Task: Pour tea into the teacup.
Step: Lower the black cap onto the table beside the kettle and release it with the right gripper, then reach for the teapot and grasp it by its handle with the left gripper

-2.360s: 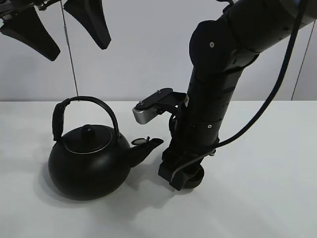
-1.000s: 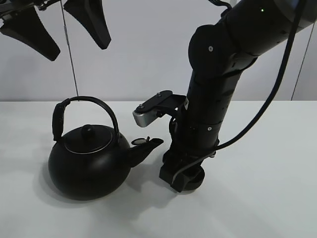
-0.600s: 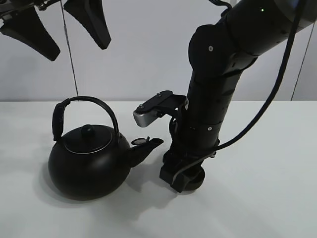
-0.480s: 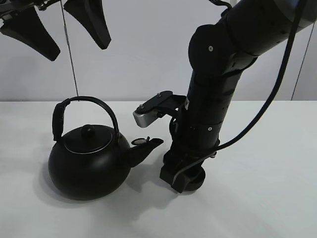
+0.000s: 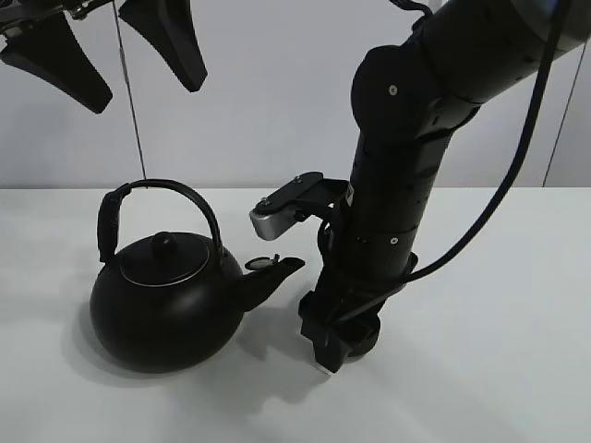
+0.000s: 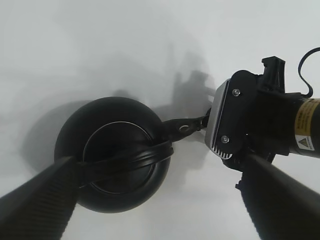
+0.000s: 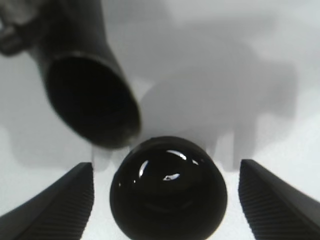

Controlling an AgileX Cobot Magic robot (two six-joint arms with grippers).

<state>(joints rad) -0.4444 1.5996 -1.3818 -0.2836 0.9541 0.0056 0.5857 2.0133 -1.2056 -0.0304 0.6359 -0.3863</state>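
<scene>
The black kettle (image 5: 166, 300) with an arched handle stands on the white table (image 5: 499, 369), left of centre, with its spout (image 5: 272, 274) pointing right. The small black teacup (image 5: 367, 334) sits on the table just right of the spout, mostly hidden by my right arm. In the right wrist view the teacup (image 7: 168, 187) lies between the fingers of my right gripper (image 7: 166, 172), which is open with a gap on each side, and the spout (image 7: 92, 100) is just beyond it. My left gripper (image 5: 111, 51) hangs open high above the kettle (image 6: 112, 160).
My right arm (image 5: 397, 185) stands as a thick column over the teacup, its silver wrist camera (image 5: 272, 217) jutting out above the spout. A thin dark cable (image 5: 132, 101) hangs in front of the back wall. A white wall backs the table.
My right gripper has shifted slightly lower and toward the front around the teacup. The kettle and my left gripper have not moved.
</scene>
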